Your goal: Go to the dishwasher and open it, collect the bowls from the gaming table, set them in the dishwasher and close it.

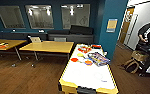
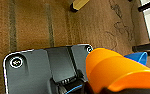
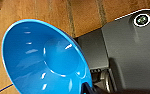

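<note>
The left jaws grasp the orange bowl point(image 2: 116, 72) and the right jaws grasp the blue bowl point(image 3: 44, 57), while the gaming table point(image 1: 91, 75) with more bowls point(image 1: 74, 59) lies straight ahead of both.

left gripper point(image 2: 101, 87): low over floor, clamped on orange bowl point(image 2: 116, 72) | right gripper point(image 3: 91, 88): low, gripping blue bowl point(image 3: 43, 57) rim

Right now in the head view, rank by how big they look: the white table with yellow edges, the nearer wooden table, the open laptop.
1. White table, though it stands nearest the camera.
2. Wooden table.
3. Laptop.
</note>
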Available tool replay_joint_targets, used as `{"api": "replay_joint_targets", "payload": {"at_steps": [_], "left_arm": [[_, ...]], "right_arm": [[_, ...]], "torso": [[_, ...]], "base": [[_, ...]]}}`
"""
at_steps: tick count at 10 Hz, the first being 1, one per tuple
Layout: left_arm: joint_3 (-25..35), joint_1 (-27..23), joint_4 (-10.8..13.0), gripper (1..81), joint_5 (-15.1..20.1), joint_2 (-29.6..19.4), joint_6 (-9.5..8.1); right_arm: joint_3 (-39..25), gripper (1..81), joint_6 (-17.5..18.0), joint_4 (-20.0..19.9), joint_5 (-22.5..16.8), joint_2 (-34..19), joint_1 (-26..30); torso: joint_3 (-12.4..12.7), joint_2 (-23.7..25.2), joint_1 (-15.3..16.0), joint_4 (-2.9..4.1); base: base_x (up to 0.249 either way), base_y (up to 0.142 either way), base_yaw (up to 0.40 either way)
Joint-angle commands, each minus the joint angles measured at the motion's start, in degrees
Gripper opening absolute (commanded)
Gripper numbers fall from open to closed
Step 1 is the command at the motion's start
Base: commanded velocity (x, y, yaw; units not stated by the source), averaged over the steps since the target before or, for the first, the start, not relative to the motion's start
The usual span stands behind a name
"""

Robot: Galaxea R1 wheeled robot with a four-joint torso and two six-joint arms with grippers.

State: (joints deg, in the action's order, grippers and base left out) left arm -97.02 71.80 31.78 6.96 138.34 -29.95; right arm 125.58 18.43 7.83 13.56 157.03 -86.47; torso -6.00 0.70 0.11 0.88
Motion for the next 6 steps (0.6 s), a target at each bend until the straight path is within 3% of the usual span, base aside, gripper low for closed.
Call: {"api": "replay_joint_targets", "payload": {"at_steps": [1, 6], "left_arm": [[0.7, -2.6, 1.4, 1.0, -0.4, -1.1, 0.25], [-2.2, -1.4, 1.6, 1.0, -0.5, 0.8, 0.51]], "right_arm": [[-0.2, 1.0, -0.2, 2.4, -2.3, 0.2, 1.8], [2.4, 1.0, -0.2, 2.7, -2.4, 2.1, 1.7]], "torso": [[0.0, 0.0, 0.0, 0.00], [0.0, 0.1, -0.1, 0.00]], "base": [[-0.078, 0.000, 0.000], [-0.100, 0.000, 0.000]]}}
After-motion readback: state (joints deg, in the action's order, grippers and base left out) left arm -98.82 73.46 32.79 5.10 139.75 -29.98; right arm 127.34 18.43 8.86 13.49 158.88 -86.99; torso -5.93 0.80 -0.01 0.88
